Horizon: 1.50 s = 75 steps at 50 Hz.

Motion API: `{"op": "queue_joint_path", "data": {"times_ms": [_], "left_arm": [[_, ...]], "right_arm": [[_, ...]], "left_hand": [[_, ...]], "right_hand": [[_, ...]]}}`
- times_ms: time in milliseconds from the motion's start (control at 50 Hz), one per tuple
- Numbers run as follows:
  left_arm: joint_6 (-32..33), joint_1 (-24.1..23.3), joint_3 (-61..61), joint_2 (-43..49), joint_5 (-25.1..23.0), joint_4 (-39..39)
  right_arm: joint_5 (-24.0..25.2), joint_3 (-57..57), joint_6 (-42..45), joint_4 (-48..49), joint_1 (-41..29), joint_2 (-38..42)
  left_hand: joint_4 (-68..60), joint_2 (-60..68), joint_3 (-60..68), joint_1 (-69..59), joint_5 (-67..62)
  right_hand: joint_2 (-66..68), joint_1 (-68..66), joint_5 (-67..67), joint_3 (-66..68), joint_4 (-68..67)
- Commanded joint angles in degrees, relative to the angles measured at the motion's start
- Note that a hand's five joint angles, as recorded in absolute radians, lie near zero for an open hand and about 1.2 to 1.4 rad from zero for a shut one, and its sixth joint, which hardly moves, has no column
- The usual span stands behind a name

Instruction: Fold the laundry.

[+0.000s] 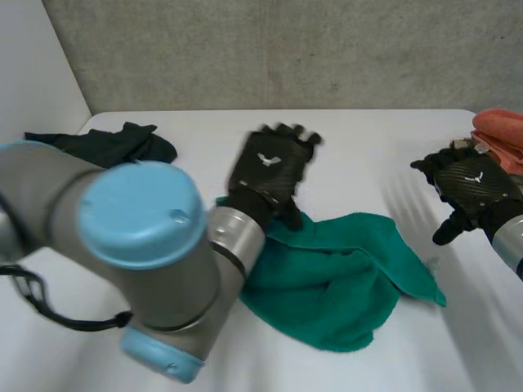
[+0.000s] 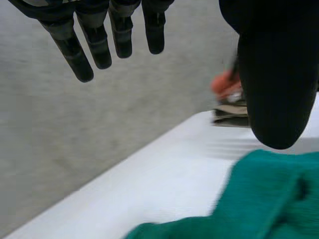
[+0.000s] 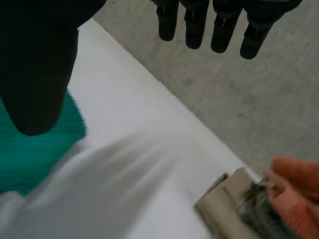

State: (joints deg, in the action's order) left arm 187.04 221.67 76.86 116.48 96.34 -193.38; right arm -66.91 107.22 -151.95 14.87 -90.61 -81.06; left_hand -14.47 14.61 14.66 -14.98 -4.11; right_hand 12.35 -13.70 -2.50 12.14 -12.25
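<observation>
1. The green towel lies crumpled mid-table, with its long axis running 10 to 4 o'clock.
2. My left hand, the nearer one, hovers over the towel's 10 o'clock edge, fingers straight and empty.
3. My right hand is at 3 o'clock, clear of the towel, splayed and empty.
4. A dark cloth at 10 and an orange pile at 2 are not in the way, I judge.

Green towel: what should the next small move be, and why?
Probably lower the left hand onto the edge of the green towel under its thumb and pinch it. The towel lies crumpled; both hands are open and hold nothing; the left hovers over that edge, while the right hand is apart from it, by an orange cloth.
</observation>
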Motion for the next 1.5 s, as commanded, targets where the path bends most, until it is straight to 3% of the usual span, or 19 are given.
{"op": "queue_joint_path", "data": {"times_ms": [20, 100, 160, 280, 420, 600, 640, 660, 720, 820, 900, 960, 1140, 1320, 1400, 1440, 1500], "left_arm": [[0.43, 3.50, 7.94, -9.95, 8.07, 2.21], [0.43, 6.83, 12.51, -11.28, 6.50, 1.95], [0.60, 10.26, 14.54, -10.40, 2.72, 2.74], [0.69, 18.07, 17.09, -5.84, -6.50, 5.55], [0.43, 23.80, 18.49, -4.86, -14.07, 5.55], [-0.01, 23.98, 20.25, -5.21, -14.78, 5.12], [-0.01, 23.89, 20.78, -5.56, -14.78, 4.94], [-0.10, 23.80, 20.96, -5.65, -14.87, 4.94], [-0.10, 23.63, 21.22, -6.09, -14.95, 4.94], [-0.01, 23.45, 21.22, -6.88, -14.78, 4.76], [-0.01, 23.36, 20.87, -6.97, -14.78, 3.62], [-0.01, 23.28, 20.52, -6.80, -14.87, 1.69], [0.51, 21.79, 18.85, -2.41, -15.31, -4.55], [0.87, 16.86, 11.83, 5.93, -14.70, -4.99], [0.52, 16.42, 7.87, 8.76, -14.17, -5.08], [0.60, 15.98, 5.32, 10.34, -14.25, -4.29], [1.04, 14.40, 4.17, 11.40, -13.73, -3.76]], "right_arm": [[-0.51, -6.05, -6.51, -21.15, -0.19, -0.41], [-0.32, -5.71, -6.96, -25.59, -0.62, -0.59], [-0.50, -4.40, -6.87, -24.55, -1.15, -0.94], [-2.96, 1.05, -6.52, -17.61, -2.47, 0.29], [-7.79, 4.14, -6.52, -8.90, -4.84, 3.54], [-9.11, 3.52, -6.61, -5.57, -7.83, 10.40], [-9.81, 3.35, -6.52, -3.63, -8.09, 11.01], [-10.25, 3.17, -6.52, -2.75, -8.18, 11.19], [-12.27, 2.55, -6.52, 1.81, -8.45, 11.72], [-13.60, 0.98, -5.91, 6.57, -8.71, 9.44], [-13.77, -2.27, -4.15, 6.05, -10.73, -0.39], [-13.51, -6.40, -3.45, 1.84, -13.63, -6.03], [-12.55, -26.33, -3.88, -18.81, -19.59, -10.16], [-13.07, -38.40, -4.32, -22.96, -27.16, -11.13], [-13.33, -39.81, -4.68, -24.80, -28.92, -13.41], [-13.77, -39.90, -4.76, -24.98, -28.23, -14.73], [-14.56, -39.90, -4.68, -24.98, -27.96, -15.26]], "left_hand": [[0.39, -0.53, -0.58, 0.90, 0.03], [-0.28, 0.14, 0.10, 0.23, -0.64], [-1.12, 0.98, 0.94, -0.61, -1.48], [-2.13, 1.99, 1.95, -1.62, -2.50], [-2.13, 1.99, 1.95, -1.62, -2.50], [-2.13, 1.99, 1.95, -1.62, -2.50], [-1.97, 1.83, 1.78, -1.46, -2.33], [-2.13, 1.99, 1.95, -1.62, -2.49], [-1.97, 1.83, 1.78, -1.46, -2.33], [-1.29, 1.16, 1.11, -0.79, -1.66], [0.05, -0.19, -0.24, 0.56, -0.31], [0.73, -0.86, -0.91, 1.23, 0.36], [3.08, -3.22, -3.26, 3.59, 2.72], [1.91, -2.05, -2.10, 2.42, 1.55], [-7.48, 7.34, 7.30, -6.97, -7.84], [-18.24, 18.10, 18.06, -17.73, -18.60], [-62.56, 62.42, 62.37, -62.05, -62.92]], "right_hand": [[-2.35, 3.70, 2.50, -2.14, 2.25], [-2.35, 3.70, 2.50, -2.14, 2.25], [-2.35, 3.70, 2.50, -2.14, 2.25], [3.43, -2.08, -3.28, 3.65, -3.53], [4.13, -2.78, -3.98, 4.34, -4.22], [4.96, -3.61, -4.81, 5.18, -5.06], [11.83, -10.47, -11.68, 12.04, -11.92], [16.69, -15.34, -16.54, 16.91, -16.79], [67.50, -66.15, -67.35, 67.71, -67.59], [67.65, -66.30, -67.50, 67.86, -67.75], [67.65, -66.30, -67.50, 67.86, -67.75], [67.65, -66.30, -67.50, 67.86, -67.75], [67.65, -66.30, -67.50, 67.86, -67.75], [67.65, -66.30, -67.50, 67.86, -67.75], [67.65, -66.30, -67.50, 67.86, -67.75], [67.65, -66.30, -67.50, 67.86, -67.75], [67.65, -66.30, -67.50, 67.86, -67.75]]}}
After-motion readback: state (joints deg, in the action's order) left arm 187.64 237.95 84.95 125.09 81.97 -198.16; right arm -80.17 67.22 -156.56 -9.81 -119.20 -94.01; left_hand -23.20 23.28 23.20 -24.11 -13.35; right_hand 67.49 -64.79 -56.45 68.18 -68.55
